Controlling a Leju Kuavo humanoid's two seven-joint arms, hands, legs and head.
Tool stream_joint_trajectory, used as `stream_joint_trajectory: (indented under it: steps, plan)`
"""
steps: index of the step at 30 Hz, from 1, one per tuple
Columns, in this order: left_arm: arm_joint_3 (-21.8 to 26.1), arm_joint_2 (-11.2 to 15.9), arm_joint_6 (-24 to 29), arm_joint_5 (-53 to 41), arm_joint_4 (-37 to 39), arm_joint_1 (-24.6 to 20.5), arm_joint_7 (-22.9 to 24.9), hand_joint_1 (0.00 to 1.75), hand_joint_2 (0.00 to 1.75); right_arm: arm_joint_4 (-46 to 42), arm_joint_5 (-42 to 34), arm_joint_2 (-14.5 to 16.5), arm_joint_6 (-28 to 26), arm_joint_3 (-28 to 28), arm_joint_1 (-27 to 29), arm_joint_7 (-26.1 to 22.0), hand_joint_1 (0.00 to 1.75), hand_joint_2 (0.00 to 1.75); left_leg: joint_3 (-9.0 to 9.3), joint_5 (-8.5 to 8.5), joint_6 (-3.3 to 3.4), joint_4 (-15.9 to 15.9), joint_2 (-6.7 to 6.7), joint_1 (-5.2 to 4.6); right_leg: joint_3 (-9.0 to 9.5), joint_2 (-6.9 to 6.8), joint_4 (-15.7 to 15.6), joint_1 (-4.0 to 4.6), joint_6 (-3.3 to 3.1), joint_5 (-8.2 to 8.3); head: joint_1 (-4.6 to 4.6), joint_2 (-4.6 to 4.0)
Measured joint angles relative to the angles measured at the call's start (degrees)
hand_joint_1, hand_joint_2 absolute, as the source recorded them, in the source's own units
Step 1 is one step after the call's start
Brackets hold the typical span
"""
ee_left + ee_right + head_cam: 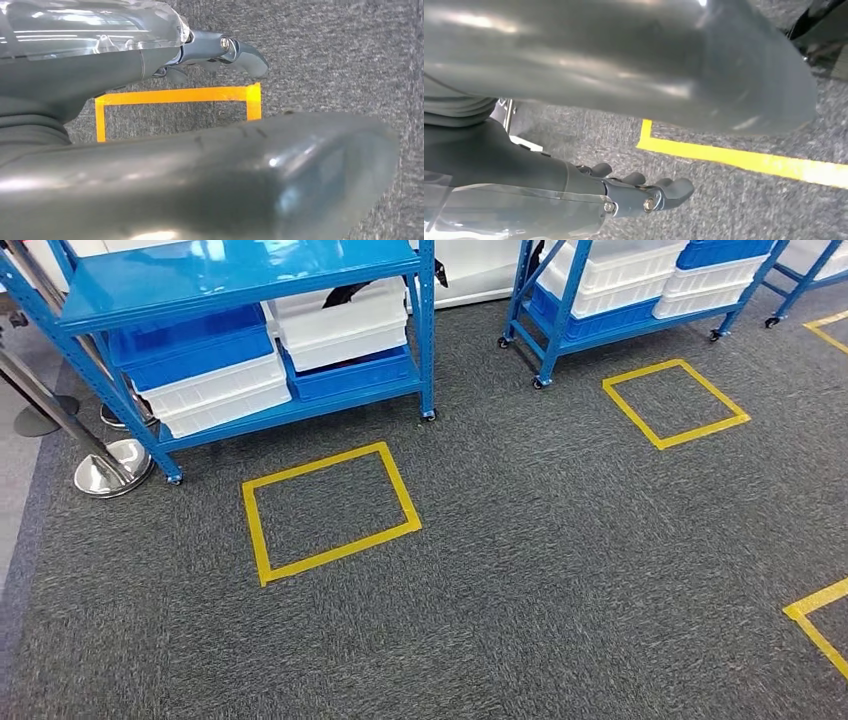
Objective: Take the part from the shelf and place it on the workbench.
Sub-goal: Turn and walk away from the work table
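Head view: shelf; part's axis unclear.

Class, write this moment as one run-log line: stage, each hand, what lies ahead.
stage: approach, part not taken | left hand: empty | right hand: empty | ahead: blue shelf with bins

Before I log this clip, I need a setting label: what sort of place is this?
Probably a factory or warehouse test floor: blue wheeled shelves stacked with blue and white bins, yellow tape squares marked on grey carpet.
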Motion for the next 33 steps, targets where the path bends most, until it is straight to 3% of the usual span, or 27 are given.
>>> stream_joint_trajectory:
  steps: [2, 3, 5, 8, 10, 13, 15, 16, 19, 20, 22, 23, 24, 25, 26, 28, 29, 30, 31, 32, 33]
  plan:
    - [0.0, 0.1, 0.0, -0.1, 0.0, 0.2, -0.3, 0.00, 0.00, 0.0, -0.3, 0.1, -0.2, -0.3, 0.0, 0.0, 0.00, 0.00, 4.36, 3.58, 0.20, -7.8, 0.53, 0.04, 1.04, -0.58, 0.0, -0.01, 0.49, -0.51, 0.01, 0.00]
    - [0.0, 0.1, 0.0, -0.1, 0.0, 0.2, -0.3, 0.00, 0.00, 0.0, -0.4, 0.1, -0.3, -0.5, 0.0, 0.0, 0.00, 0.00, 6.36, 4.32, 0.50, -11.4, 0.82, -0.09, 1.46, -0.78, 0.1, 0.05, 0.89, -0.82, 0.01, 0.00]
    - [0.0, 0.1, 0.0, -0.1, 0.0, 0.2, -0.4, 0.00, 0.00, 0.0, -0.5, 0.1, -0.5, -0.8, -0.1, 0.1, 0.00, 0.00, 8.17, 3.78, 1.28, -14.8, 1.20, -0.38, 2.11, -1.01, 0.2, 0.17, 1.75, -1.23, 0.01, 0.00]
    - [0.0, 0.1, 0.0, -0.3, 0.0, 0.3, -0.4, 0.00, 0.00, 0.0, -0.8, 0.1, -0.6, -1.2, -0.5, 0.2, 0.00, 0.00, 9.74, 2.75, 2.53, -15.5, 0.78, -0.28, 2.33, -0.87, 2.1, -0.01, 2.90, -1.21, 0.01, 0.00]
    - [0.0, 0.1, 0.0, -0.5, 0.0, 0.2, -0.3, 0.00, 0.00, 0.0, -1.1, 0.1, -0.6, -1.4, -0.5, 0.3, 0.00, 0.00, 11.43, 2.04, 3.09, -15.9, 0.60, -0.22, -0.66, -0.08, 7.3, -0.18, 3.27, -1.72, 0.02, 0.00]
    - [-0.2, 0.1, 0.1, -0.6, 0.0, 0.1, -0.1, 0.00, 0.00, 0.0, -1.3, 0.2, -0.6, -1.6, -0.3, 0.4, 0.00, 0.00, 13.57, 0.20, 3.39, -16.0, 0.21, -0.30, -9.14, 0.71, 17.1, -0.23, 3.42, -4.97, 0.03, 0.00]
    - [-0.2, 0.0, 0.1, -0.7, 0.0, 0.3, 0.1, 0.00, 0.00, 0.0, -1.3, 0.1, -0.7, -1.8, 0.1, 0.5, 0.00, 0.00, 15.73, -1.55, 3.29, -16.1, -0.37, -0.26, -12.47, 0.75, 17.2, -0.23, 3.38, -6.38, 0.03, 0.00]
    - [-0.3, 0.0, 0.2, -0.7, 0.0, 0.3, 0.1, 0.00, 0.00, 0.0, -1.4, 0.1, -0.7, -1.8, 0.3, 0.5, 0.00, 0.00, 17.01, -2.54, 3.18, -16.2, -0.63, -0.23, -13.03, 0.76, 14.9, -0.21, 3.27, -5.44, 0.03, 0.00]
    - [-0.3, -0.1, 0.3, -0.8, 0.0, 0.4, 0.2, 0.00, 0.00, 0.2, -1.4, -0.1, -0.7, -1.9, 1.1, 0.6, 0.00, 0.00, 20.35, -5.71, 2.40, -16.6, -1.01, -0.28, -13.28, 0.93, 7.1, 0.22, 2.31, 5.10, 0.03, 0.00]
    - [-0.3, -0.1, 0.3, -0.8, 0.0, 0.3, 0.2, 0.00, 0.00, 0.3, -1.4, -0.1, -0.7, -1.9, 1.1, 0.6, 0.00, 0.00, 21.51, -6.37, 1.99, -17.1, -1.02, -0.34, -13.06, 1.01, 6.2, 0.41, 1.82, 7.45, 0.04, 0.00]
    - [-0.3, -0.1, 0.5, -0.8, -0.1, 0.0, 0.3, 0.00, 0.00, 0.3, -1.4, -0.1, -0.8, -2.0, 0.8, 0.7, 0.00, 0.00, 22.59, -5.65, 1.10, -17.2, -1.04, -0.40, -11.76, 1.00, 5.9, 0.57, 0.86, 6.90, 0.05, 0.00]
    - [-0.3, -0.1, 0.6, -0.9, -0.1, -0.2, 0.4, 0.00, 0.00, 0.2, -1.1, 0.0, -0.9, -2.0, 0.6, 0.9, 0.00, 0.00, 22.06, -4.24, 0.75, -15.4, -0.96, -0.37, -10.70, 0.87, 5.3, 0.48, 0.40, 6.51, 0.05, 0.00]
    - [-0.3, -0.1, 0.8, -0.9, -0.1, -0.5, 0.5, 0.00, 0.00, 0.2, -0.8, 0.0, -0.9, -1.9, 0.6, 1.1, 0.00, 0.00, 20.24, -2.68, 0.44, -11.9, -0.86, -0.33, -9.44, 0.66, 4.6, 0.38, 0.01, 6.05, 0.04, 0.00]
    - [-0.4, -0.1, 1.0, -0.9, -0.1, -0.7, 0.6, 0.00, 0.00, 0.2, -0.5, 0.0, -0.9, -1.9, 0.5, 1.2, 0.00, 0.00, 17.77, -1.82, 0.17, -7.9, -0.71, -0.29, -8.07, 0.47, 3.8, 0.27, -0.30, 5.65, 0.04, 0.00]
    - [-0.4, -0.1, 1.2, -1.0, -0.1, -0.7, 0.7, 0.00, 0.00, 0.2, -0.3, 0.0, -0.8, -1.9, 0.3, 1.3, 0.00, 0.00, 14.89, -2.13, 0.00, -4.0, -0.52, -0.24, -6.57, 0.31, 2.9, 0.21, -0.51, 4.99, 0.03, 0.00]
    - [-0.5, -0.1, 1.3, -1.0, -0.1, -0.6, 0.9, 0.00, 0.00, 0.2, -0.1, 0.0, -0.7, -1.9, 0.1, 1.3, 0.00, 0.00, 9.81, -6.92, -0.18, 0.0, -0.33, -0.22, -3.68, 0.10, 1.7, 0.19, -0.61, 3.55, 0.03, 0.00]
    - [-0.6, -0.1, 1.4, -1.0, -0.1, -0.5, 0.9, 0.00, 0.00, 0.2, -0.1, 0.0, -0.6, -1.8, 0.1, 1.3, 0.00, 0.00, 7.91, -9.82, -0.15, 0.1, -0.28, -0.22, -2.25, -0.06, 1.4, 0.20, -0.60, 2.73, 0.03, 0.00]
    - [-0.7, -0.1, 1.4, -1.0, -0.1, -0.4, 0.9, 0.00, 0.00, 0.2, 0.0, 0.0, -0.6, -1.8, 0.1, 1.3, 0.00, 0.00, 6.48, -11.58, -0.04, -0.9, -0.15, -0.23, -0.86, -0.31, 1.3, 0.21, -0.57, 1.83, 0.03, 0.00]
    - [-0.7, -0.1, 1.4, -1.0, -0.1, -0.3, 0.9, 0.00, 0.00, 0.2, 0.0, 0.0, -0.5, -1.8, 0.1, 1.3, 0.00, 0.00, 5.43, -11.23, 0.17, -2.8, 0.14, -0.27, 0.45, -0.68, 1.2, 0.24, -0.53, 0.89, 0.03, 0.00]
    - [-0.8, 0.0, 1.4, -1.0, -0.1, -0.3, 0.9, 0.00, 0.00, 0.2, 0.1, 0.0, -0.4, -1.8, 0.2, 1.3, 0.00, 0.00, 4.69, -8.39, 0.51, -5.5, 0.76, -0.37, 1.65, -1.16, 1.2, 0.30, -0.45, -0.06, 0.03, 0.00]
    - [-0.8, 0.0, 1.5, -1.0, -0.1, -0.2, 0.9, 0.00, 0.00, 0.3, 0.1, 0.0, -0.3, -1.7, 0.3, 1.3, 0.00, 0.00, 4.07, -3.50, 1.07, -8.4, 2.02, -0.59, 2.77, -1.64, 1.3, 0.43, -0.33, -1.01, 0.04, 0.00]
